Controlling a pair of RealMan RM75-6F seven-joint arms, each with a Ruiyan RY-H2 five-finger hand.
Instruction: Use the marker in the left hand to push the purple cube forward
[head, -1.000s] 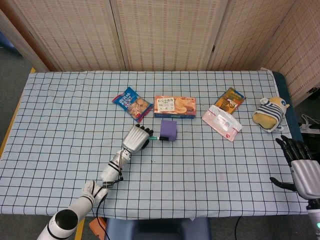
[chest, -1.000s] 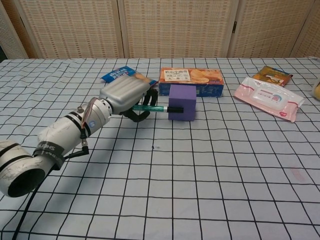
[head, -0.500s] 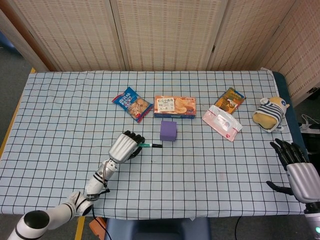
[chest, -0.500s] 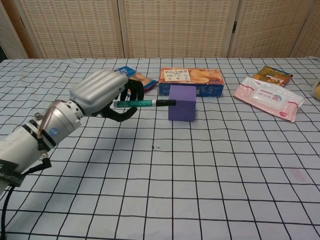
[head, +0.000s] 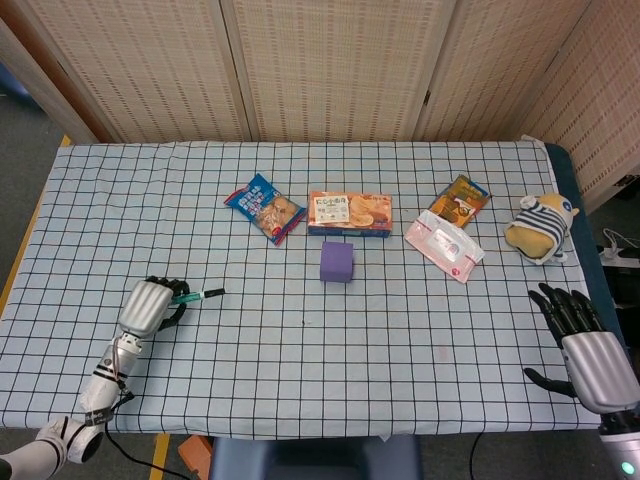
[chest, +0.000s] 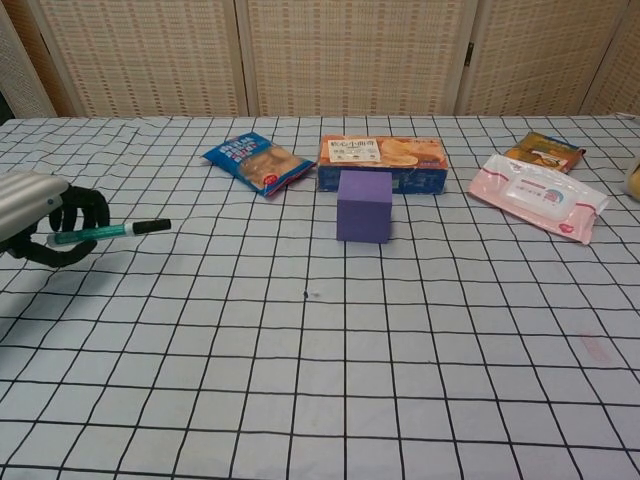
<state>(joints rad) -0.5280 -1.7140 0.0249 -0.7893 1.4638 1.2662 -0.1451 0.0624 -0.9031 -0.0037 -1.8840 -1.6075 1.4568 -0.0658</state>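
The left hand (head: 152, 303) is at the lower left of the head view, fingers curled around the marker (head: 198, 295), whose dark tip points to the right. The cube (head: 337, 262) stands at the centre of the table (head: 120, 200), well apart from the marker, just below the biscuit box (head: 349, 213). The right hand (head: 585, 345) is at the lower right corner, its fingers spread and holding nothing.
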